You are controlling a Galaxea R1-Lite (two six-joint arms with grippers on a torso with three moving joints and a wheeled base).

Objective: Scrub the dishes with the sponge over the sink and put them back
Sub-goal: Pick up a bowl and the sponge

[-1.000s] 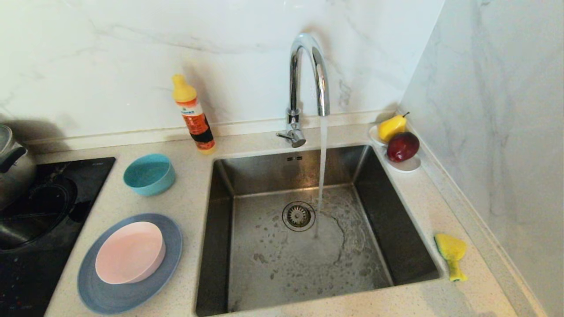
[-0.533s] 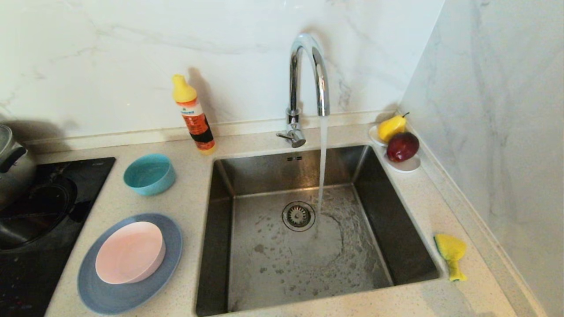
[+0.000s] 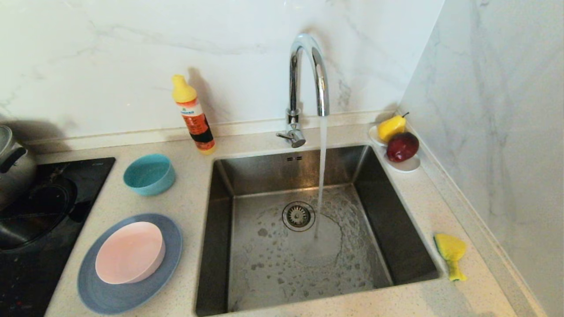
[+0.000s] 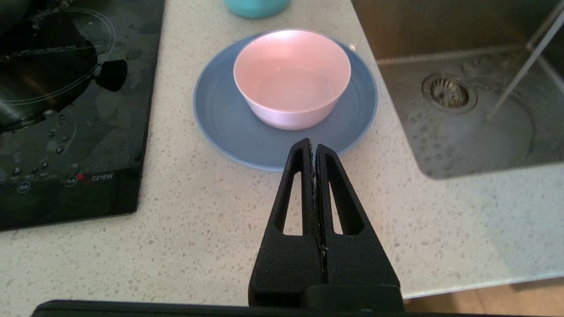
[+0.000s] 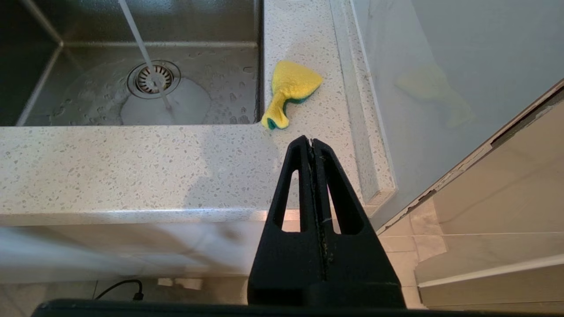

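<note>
- Running from the curved tap (image 3: 308,75), a thin stream of water falls into the sink (image 3: 220,211) and lands just right of the round drain (image 3: 298,215); the steel floor is wet and has bubbles.
- The pink bowl (image 3: 130,252) sits on the blue plate (image 3: 169,259), on the counter (image 3: 189,198) left of the sink, at the near side.
- The teal bowl (image 3: 149,174) stands alone, farther back on the same side, apart from the plate.
- The sponge (image 3: 451,255) lies on the counter right of the sink, close to its near right corner, yellow side up with a green edge.
- The left gripper (image 4: 313,144) is well above the near edge of the counter, in front of the plate, fingers pressed together and holding nothing.
- The right gripper (image 5: 310,141) is also closed and empty, in front of the counter edge, near the sponge but not touching it.
- A detergent bottle (image 3: 194,116) stands by the back wall, and a white saucer (image 3: 407,165) with a pear (image 3: 391,127) and a red apple (image 3: 402,146) is at the far right corner.
- A black cooktop (image 3: 26,246) is at the far left.
</note>
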